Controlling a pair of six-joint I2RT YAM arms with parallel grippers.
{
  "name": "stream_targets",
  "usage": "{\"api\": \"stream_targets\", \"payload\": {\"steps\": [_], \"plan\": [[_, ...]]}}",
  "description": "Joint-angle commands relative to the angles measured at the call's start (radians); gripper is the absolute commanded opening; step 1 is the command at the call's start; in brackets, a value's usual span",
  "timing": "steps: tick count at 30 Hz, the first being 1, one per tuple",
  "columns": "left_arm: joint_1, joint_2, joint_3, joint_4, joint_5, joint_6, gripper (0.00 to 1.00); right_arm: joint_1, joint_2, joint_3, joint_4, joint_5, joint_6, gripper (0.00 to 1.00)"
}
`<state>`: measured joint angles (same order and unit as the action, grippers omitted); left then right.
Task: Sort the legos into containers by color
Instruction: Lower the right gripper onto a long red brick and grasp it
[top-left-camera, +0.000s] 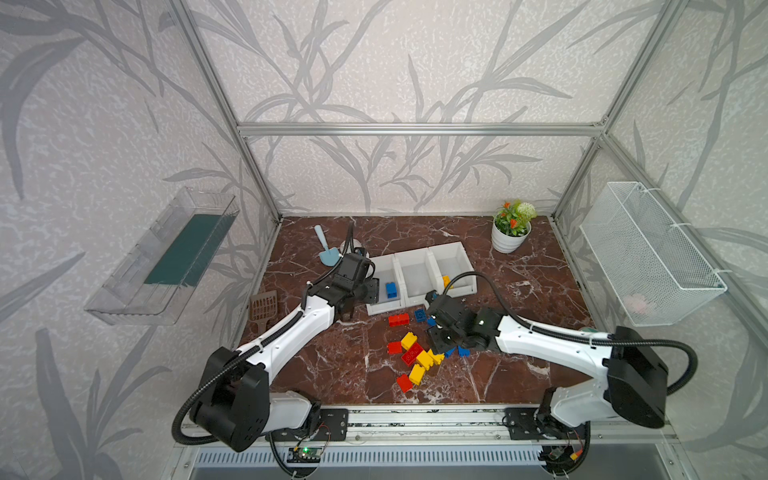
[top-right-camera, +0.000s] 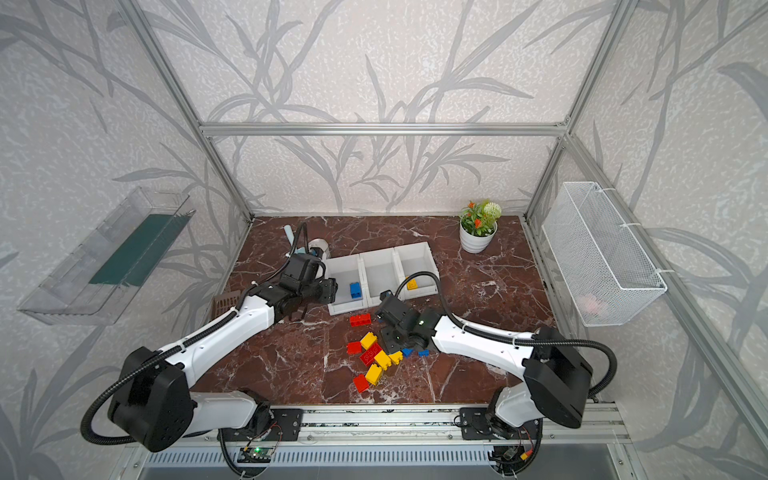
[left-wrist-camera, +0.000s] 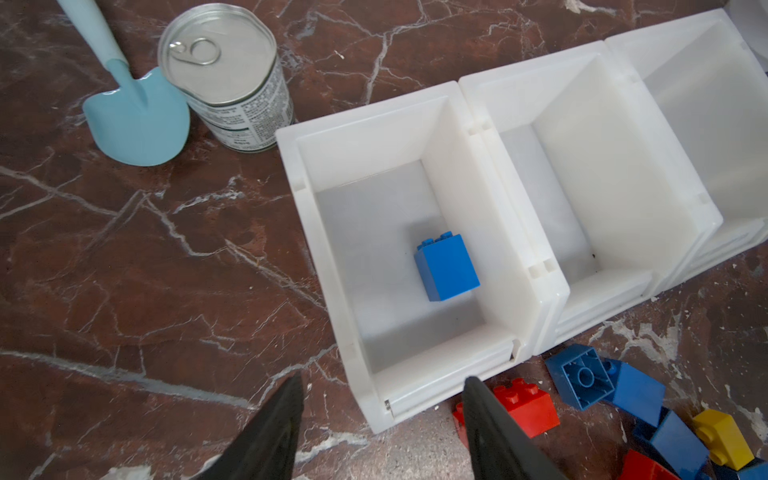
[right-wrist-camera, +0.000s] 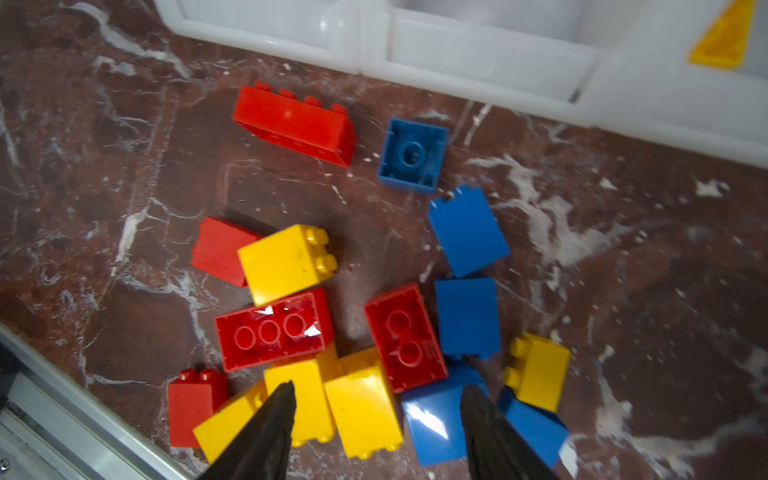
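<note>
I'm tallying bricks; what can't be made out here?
Yellow brick in the right-hand bin: cable partly covers it in both top views; frame edge cuts it in the right wrist view.
Pink thing in wire basket: blurred behind mesh, top views.
Can label: too small, left wrist view.

Marble table (top-left-camera: 332, 365), legos (top-left-camera: 424, 358), containers (top-left-camera: 398, 266), can (left-wrist-camera: 226, 75), plant (top-left-camera: 509, 239)

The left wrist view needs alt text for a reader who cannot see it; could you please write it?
One blue brick lies in the end bin of three joined white bins, the open, empty left gripper at its low front. Loose red, blue and yellow bricks, a tin can and a light blue scoop are on the marble table.
</note>
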<state>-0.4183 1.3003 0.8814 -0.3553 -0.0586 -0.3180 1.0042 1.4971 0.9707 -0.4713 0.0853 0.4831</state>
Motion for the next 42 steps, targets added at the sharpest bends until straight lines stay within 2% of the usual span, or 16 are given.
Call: {"api": "stream_targets", "payload": {"steps": [1,10,24,42], "plan": [[0.023,-0.060,-0.032,0.006,-0.029,-0.032,0.64,0.049,0.074,0.063,-0.001,-0.047,-0.068,0.67],[0.056,-0.132,-0.102,0.011,-0.015,-0.072,0.65,0.098,0.238,0.166,-0.048,-0.091,-0.140,0.77],[0.059,-0.145,-0.122,0.019,-0.009,-0.082,0.65,0.107,0.339,0.231,-0.119,-0.062,-0.142,0.77],[0.059,-0.138,-0.121,0.023,0.008,-0.085,0.65,0.116,0.346,0.240,-0.120,-0.054,-0.136,0.64]]}}
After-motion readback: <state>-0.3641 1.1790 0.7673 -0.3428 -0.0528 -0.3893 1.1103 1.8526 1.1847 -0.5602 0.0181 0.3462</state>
